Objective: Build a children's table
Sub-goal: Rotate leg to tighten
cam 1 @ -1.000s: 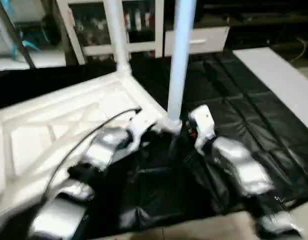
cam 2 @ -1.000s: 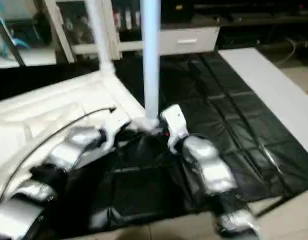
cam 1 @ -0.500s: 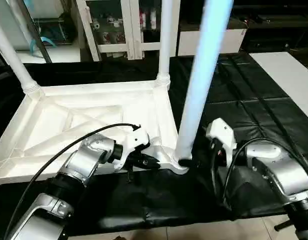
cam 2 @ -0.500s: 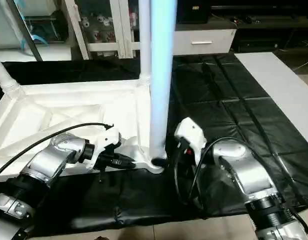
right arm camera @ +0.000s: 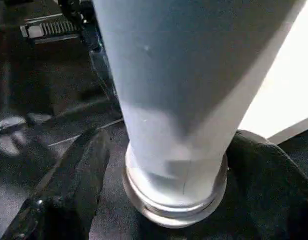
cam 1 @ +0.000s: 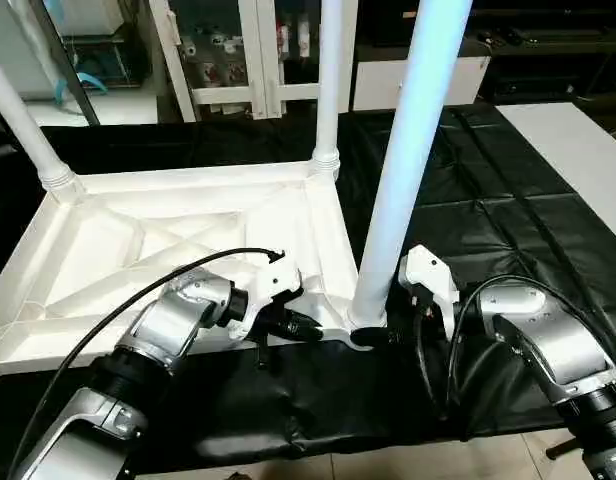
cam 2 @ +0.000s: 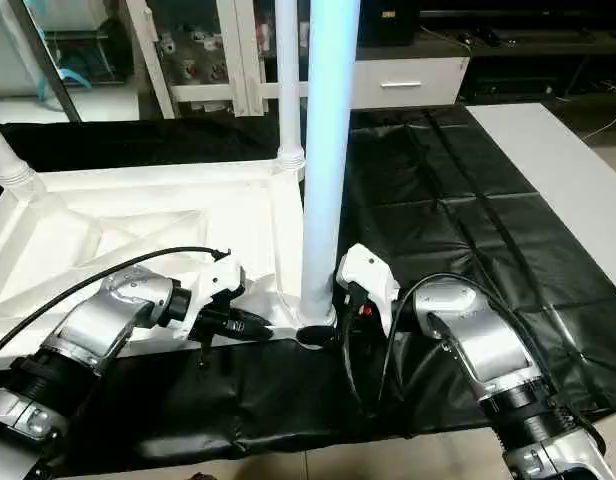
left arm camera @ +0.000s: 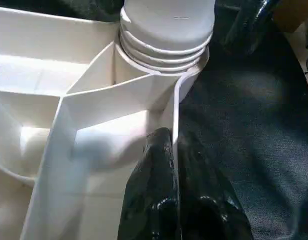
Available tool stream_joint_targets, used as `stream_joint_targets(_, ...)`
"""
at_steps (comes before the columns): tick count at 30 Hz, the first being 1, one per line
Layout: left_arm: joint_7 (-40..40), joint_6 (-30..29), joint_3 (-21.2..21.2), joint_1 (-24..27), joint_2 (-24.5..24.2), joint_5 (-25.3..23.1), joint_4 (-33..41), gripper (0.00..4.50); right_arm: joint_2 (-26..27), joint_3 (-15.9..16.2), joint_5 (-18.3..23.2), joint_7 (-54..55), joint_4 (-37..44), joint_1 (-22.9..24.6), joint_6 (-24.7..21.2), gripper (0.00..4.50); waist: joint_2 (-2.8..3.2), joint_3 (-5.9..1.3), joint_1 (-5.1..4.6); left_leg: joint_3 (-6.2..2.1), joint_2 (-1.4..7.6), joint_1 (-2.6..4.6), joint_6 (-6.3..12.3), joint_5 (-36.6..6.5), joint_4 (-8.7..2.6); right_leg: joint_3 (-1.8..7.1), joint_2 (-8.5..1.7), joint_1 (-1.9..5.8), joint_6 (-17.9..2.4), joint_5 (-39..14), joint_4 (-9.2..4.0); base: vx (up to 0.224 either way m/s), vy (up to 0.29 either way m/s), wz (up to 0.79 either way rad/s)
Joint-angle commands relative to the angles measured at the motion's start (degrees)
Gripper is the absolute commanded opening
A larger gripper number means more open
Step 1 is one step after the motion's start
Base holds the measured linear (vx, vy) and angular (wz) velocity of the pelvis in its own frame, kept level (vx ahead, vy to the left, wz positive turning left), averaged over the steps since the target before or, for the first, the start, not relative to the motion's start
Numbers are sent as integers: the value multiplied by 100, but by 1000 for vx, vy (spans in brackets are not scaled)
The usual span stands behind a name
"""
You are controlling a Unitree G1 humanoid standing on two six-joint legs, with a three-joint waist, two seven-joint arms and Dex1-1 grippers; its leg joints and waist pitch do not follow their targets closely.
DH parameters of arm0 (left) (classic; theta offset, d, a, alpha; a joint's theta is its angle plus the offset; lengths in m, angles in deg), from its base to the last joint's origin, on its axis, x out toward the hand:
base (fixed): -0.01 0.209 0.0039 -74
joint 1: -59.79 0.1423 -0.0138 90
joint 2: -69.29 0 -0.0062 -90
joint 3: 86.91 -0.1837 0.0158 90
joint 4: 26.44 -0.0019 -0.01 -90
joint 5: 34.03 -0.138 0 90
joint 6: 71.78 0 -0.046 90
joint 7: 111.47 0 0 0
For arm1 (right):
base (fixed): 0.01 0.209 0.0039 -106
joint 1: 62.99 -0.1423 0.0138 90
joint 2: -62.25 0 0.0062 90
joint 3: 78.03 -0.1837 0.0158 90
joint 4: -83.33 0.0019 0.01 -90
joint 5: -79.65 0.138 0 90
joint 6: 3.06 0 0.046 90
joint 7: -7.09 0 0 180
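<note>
The white plastic square table panel [cam 1: 178,240] lies ribbed underside up on the black-covered tabletop [cam 1: 488,210], toward its left. Three long white tapered tube legs stand in its corner sockets: the near leg [cam 1: 408,150], the far one [cam 1: 329,80] and the far-left one [cam 1: 23,120], all cut off by the top edge. The left end effector [left arm camera: 175,195] is clenched on the panel's thin rim wall just beside the near socket. The right end effector [right arm camera: 164,165] straddles the near leg's base, fingers [right arm camera: 74,175] spread on either side; whether they touch is hard to make out. No readable writing anywhere.
</note>
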Motion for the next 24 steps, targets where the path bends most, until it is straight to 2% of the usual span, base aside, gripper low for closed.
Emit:
stream_joint_targets(1,-160,-132,-198,129,-15,27,0,0,-83,96,-128,-95,-65,-111,61,347,-77,-289,-2,-139,345,82,466,-777,-366,184,-258,211,-1659,-185,-305,0,0,0)
stream_joint_targets(8,-148,-164,-200,141,-35,23,28,0,-70,118,-168,-148,-181,-161,119,280,-80,-300,6,-134,343,82,525,-670,-346,184,-256,222,-1693,-41,-284,0,0,0)
stream_joint_targets(13,-142,-181,-205,151,-33,30,43,0,11,102,-153,-163,-238,-164,137,266,-77,-300,7,-134,340,78,556,-664,-340,179,-257,225,-1710,-54,-283,0,0,0)
stream_joint_targets(17,-48,-167,-194,152,12,7,-16,0,282,-50,-54,142,-356,-156,115,265,-77,-297,1,-133,340,80,526,-729,-344,178,-258,218,-1705,-171,-292,0,0,0)
stream_joint_targets(18,208,-113,-146,125,118,-58,-136,0,569,-204,-76,609,-553,-196,153,265,-81,-285,-24,-133,341,66,488,-787,-354,186,-265,209,-1706,-258,-301,0,0,0)
stream_joint_targets(19,790,-24,-36,35,327,-200,-391,0,854,-310,-149,1110,-743,-237,150,265,-75,-268,-52,-144,327,55,369,-959,-369,184,-253,204,-1657,-507,-323,0,0,0)
stream_joint_targets(20,986,-2,1,2,397,-247,-476,0,940,-336,-180,1266,-800,-250,156,265,-76,-258,-79,-144,327,62,290,-1070,-379,188,-255,190,-1630,-671,-348,0,0,0)
stream_joint_targets(21,1398,42,83,-71,545,-329,-651,0,1132,-389,-221,1580,-909,-272,146,265,-92,-251,-84,-158,323,92,133,-1318,-393,187,-258,190,-1520,-1096,-389,0,0,0)
stream_joint_targets(22,1737,55,160,-136,676,-379,-796,0,1312,-415,-256,1839,-989,-287,134,264,-79,-233,-112,-162,322,93,15,-1489,-413,197,-249,167,-1416,-1407,-414,0,0,0)
stream_joint_targets(24,2222,61,287,-245,899,-405,-1009,0,1636,-452,-333,2303,-1140,-326,177,264,-99,-233,-138,-186,318,103,-104,-1654,-436,198,-248,155,-1287,-1646,-436,0,0,0)
